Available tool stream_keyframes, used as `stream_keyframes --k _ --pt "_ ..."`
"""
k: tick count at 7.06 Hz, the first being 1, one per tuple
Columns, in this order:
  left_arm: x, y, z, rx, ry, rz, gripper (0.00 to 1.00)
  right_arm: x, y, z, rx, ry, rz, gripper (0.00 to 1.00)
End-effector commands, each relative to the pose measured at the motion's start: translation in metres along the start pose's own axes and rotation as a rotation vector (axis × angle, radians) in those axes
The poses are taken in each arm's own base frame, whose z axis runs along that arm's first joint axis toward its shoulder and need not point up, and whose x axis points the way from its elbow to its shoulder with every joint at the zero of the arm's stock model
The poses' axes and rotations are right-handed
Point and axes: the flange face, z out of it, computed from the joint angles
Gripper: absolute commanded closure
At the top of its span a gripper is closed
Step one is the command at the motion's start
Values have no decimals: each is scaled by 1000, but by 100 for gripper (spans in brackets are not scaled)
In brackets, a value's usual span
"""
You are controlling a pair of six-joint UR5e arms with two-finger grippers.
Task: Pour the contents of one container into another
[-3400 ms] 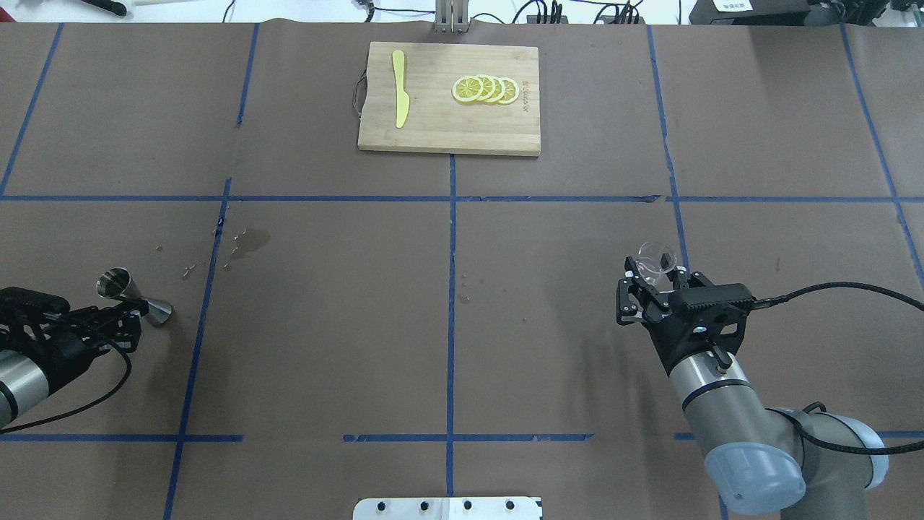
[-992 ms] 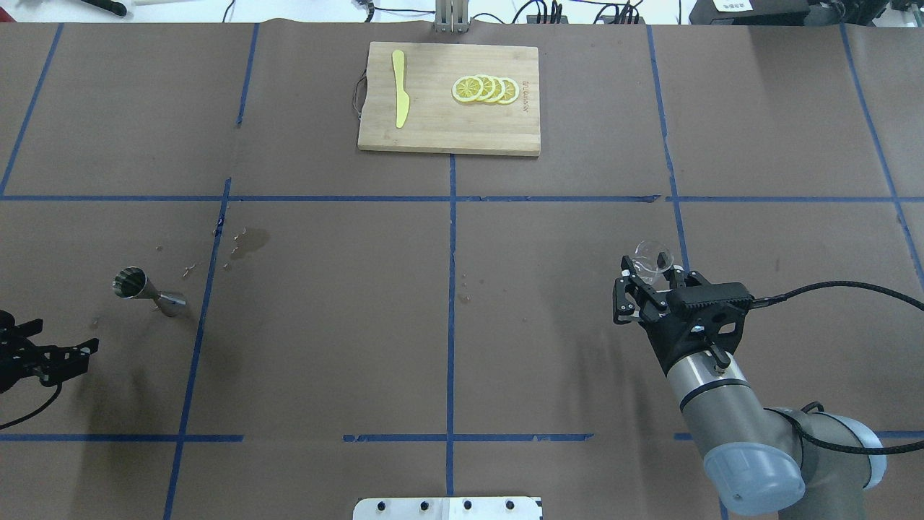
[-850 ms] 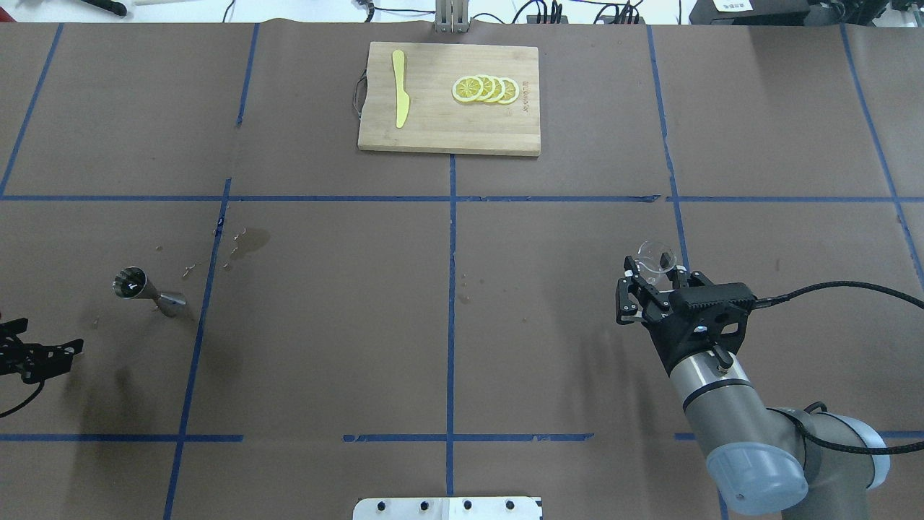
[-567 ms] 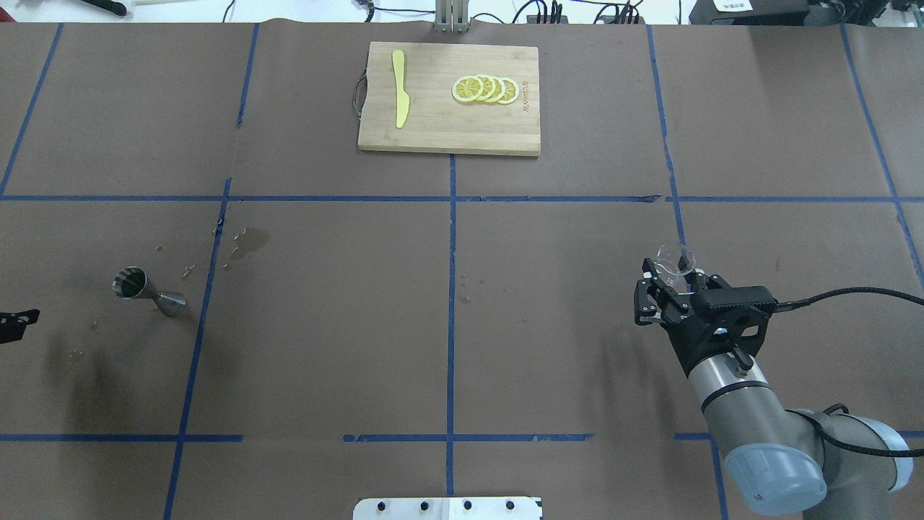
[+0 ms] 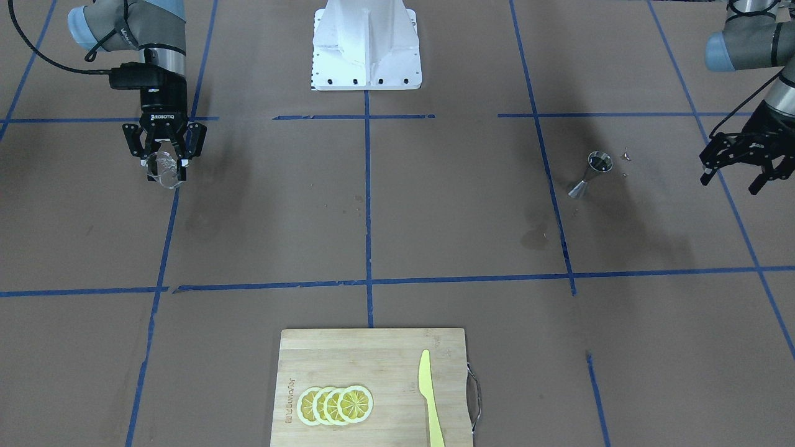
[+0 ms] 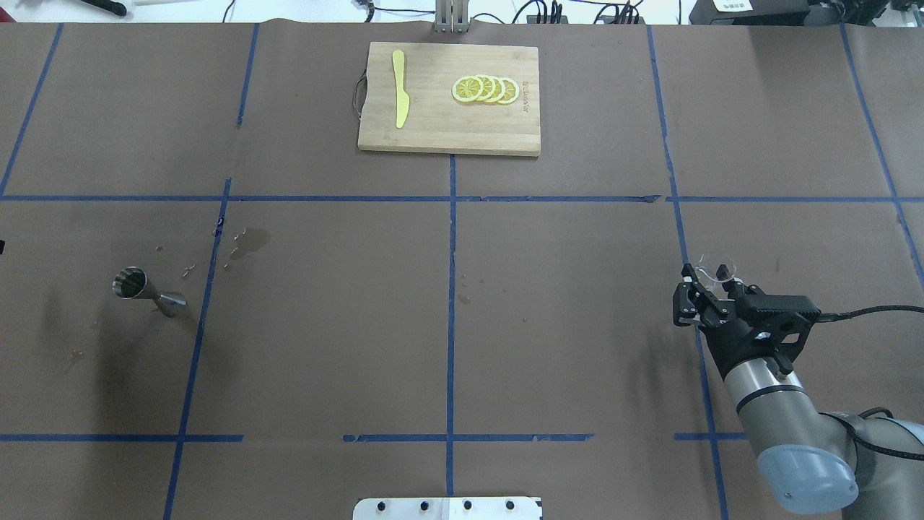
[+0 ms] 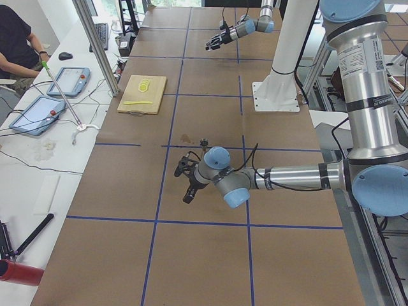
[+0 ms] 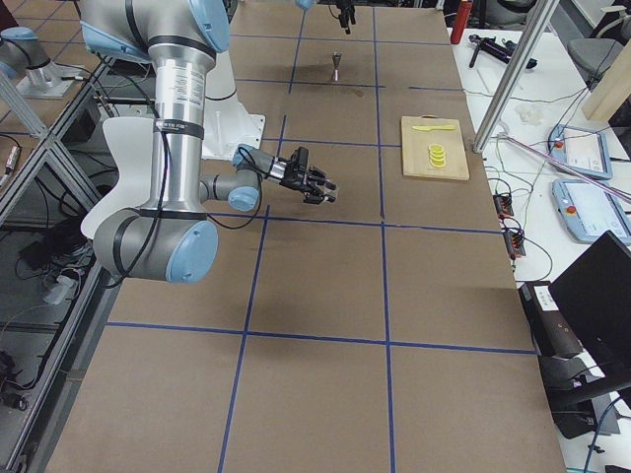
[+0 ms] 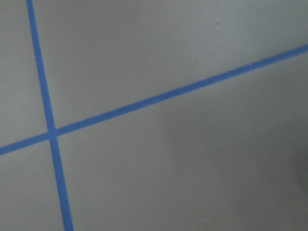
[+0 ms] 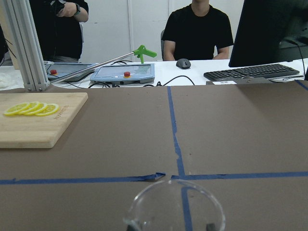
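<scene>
At the far left, the left gripper hangs above the table with its fingers spread wide and nothing between them (in the overhead view it sits almost entirely off the edge). Well apart from it, the steel jigger stands upright and alone on the brown paper, just left of a blue tape line. A small wet stain lies a little beyond it, on the other side of that line. At the middle of the far edge rests a wooden cutting board with a yellow knife on its left part and a row of overlapping lemon slices on its right. On the right, the right gripper is clamped on the small clear glass, holding it lifted off the table, far from the jigger.
</scene>
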Motion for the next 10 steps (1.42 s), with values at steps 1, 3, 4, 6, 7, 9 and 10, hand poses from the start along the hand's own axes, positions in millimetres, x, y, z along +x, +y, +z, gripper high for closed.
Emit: stream_keyframes --k 1,3,4,6,7,9,10 --pt "-11 -69 -13 -61 -11 -30 0 20 23 12 -3 35 -7 100" --pt "-20 -106 -31 -130 10 -12 0 31 47 21 24 54 -34 100" --pt "-20 -105 -31 -131 9 -11 0 29 54 16 36 43 -28 100" --pt "-19 -107 -33 -126 10 -10 0 28 69 15 35 37 -41 100" --pt "-18 -108 -36 -120 8 -8 0 30 74 16 34 40 -50 100" --pt "-17 -108 -37 -117 7 -9 0 31 76 16 32 41 -56 100" --pt "-16 -108 -38 -114 6 -12 0 31 77 16 29 41 -57 94"
